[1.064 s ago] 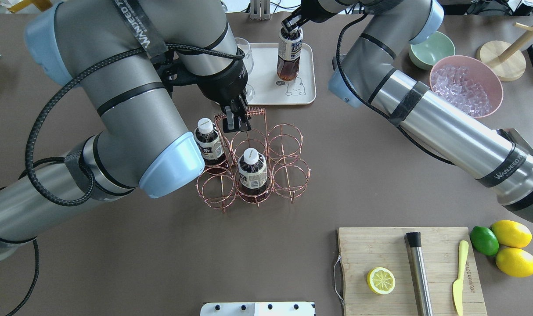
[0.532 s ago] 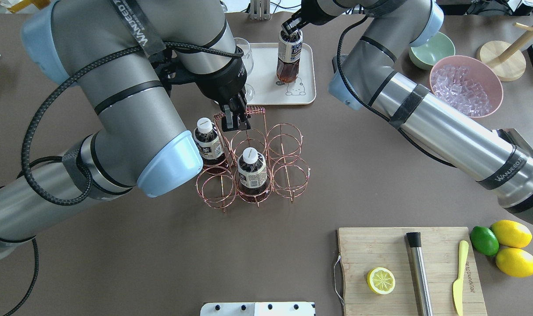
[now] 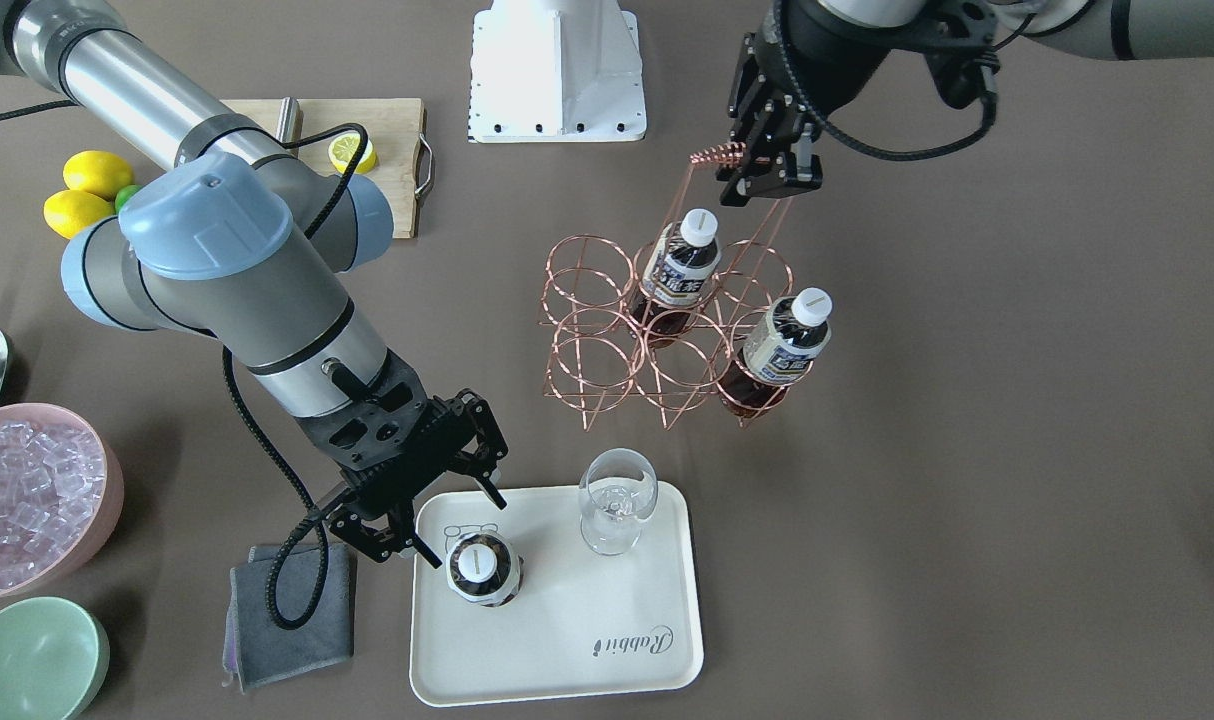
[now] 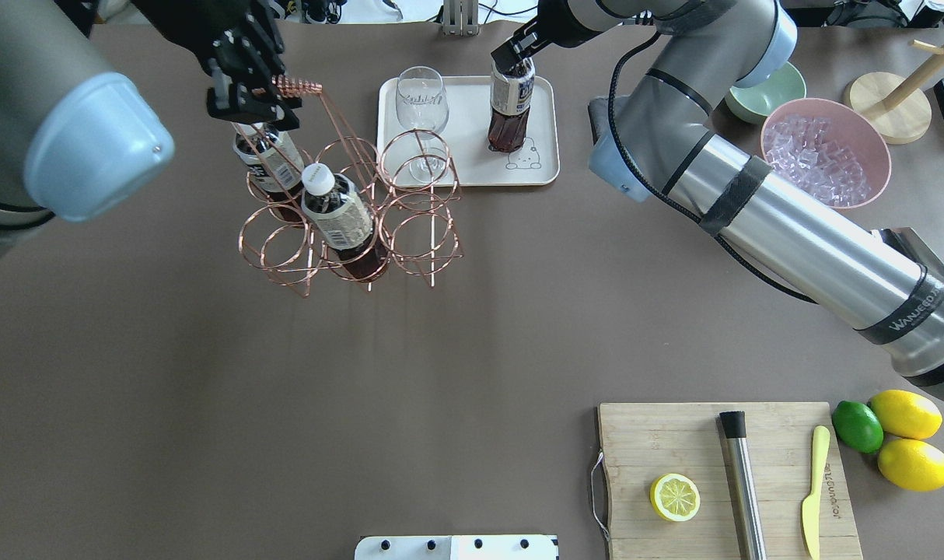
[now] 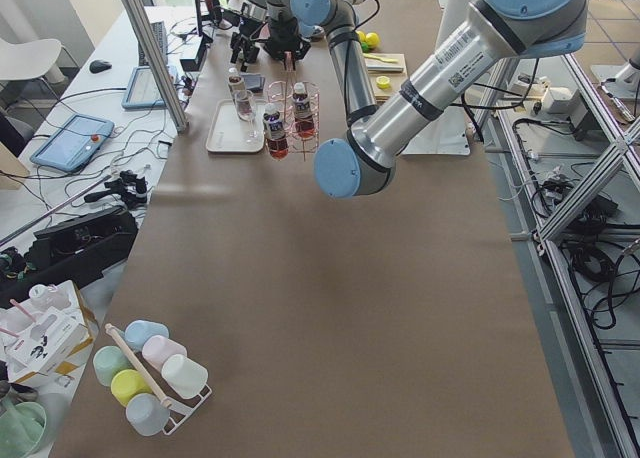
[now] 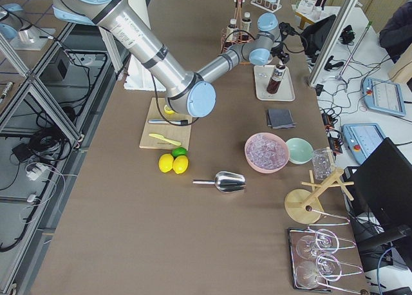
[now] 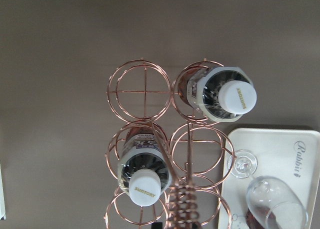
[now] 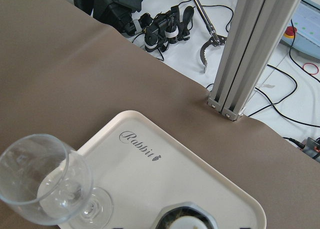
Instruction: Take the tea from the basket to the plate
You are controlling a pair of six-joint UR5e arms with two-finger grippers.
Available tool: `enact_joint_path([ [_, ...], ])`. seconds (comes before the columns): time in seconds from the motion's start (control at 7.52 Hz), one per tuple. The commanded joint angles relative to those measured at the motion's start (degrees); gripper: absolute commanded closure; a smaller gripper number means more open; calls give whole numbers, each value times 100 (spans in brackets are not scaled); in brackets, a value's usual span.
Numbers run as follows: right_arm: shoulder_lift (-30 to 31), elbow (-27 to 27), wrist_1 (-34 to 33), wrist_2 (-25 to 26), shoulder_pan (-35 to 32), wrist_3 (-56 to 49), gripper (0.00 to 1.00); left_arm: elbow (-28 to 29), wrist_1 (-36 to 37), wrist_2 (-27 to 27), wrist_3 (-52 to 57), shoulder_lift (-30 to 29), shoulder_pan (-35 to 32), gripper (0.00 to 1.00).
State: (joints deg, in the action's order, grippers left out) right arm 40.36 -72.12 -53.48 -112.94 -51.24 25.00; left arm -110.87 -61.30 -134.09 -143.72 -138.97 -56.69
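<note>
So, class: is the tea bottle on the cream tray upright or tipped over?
Upright: the tea bottle stands on its base on the tray, cap on top.

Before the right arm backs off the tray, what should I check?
1. Bottle upright: ok. The bottle stands on the tray.
2. Right gripper released: ok, jaws spread apart by the cap.
3. Glass apart from that bottle: ok, it stands beside it on the tray, not touching.
4. Left gripper hold: ok, shut on the basket handle.
5. Other bottles seated: ok, the bottle near the handle and the corner bottle sit in rings, both leaning.
6. Basket resting on the table: no, the left arm holds it in the air.
</note>
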Motion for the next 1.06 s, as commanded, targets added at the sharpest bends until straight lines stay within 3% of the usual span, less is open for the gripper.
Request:
enact_joint_path([
  [0.0,94,-257,-31,-35,0,39,1,-153,932,-266,1420,299,-754,100],
  [0.27,270,-678,-240,-227,-104,48,1,-443,1164,-258,2283,903,-1158,100],
  [0.4,340,-1159,-808,-359,-166,48,1,-461,1173,-240,2696,1159,-1317,100],
  [0.67,996,-2702,-2231,-421,-394,48,2,-461,1402,13,4021,1782,-1764,100],
  [0.8,1304,-3163,-2620,-674,-656,40,2,-401,1402,224,4523,2055,-1888,100],
  [0.93,1612,-3272,-2633,-1329,-1068,-12,2,-322,1402,261,5154,2293,-1942,100],
])
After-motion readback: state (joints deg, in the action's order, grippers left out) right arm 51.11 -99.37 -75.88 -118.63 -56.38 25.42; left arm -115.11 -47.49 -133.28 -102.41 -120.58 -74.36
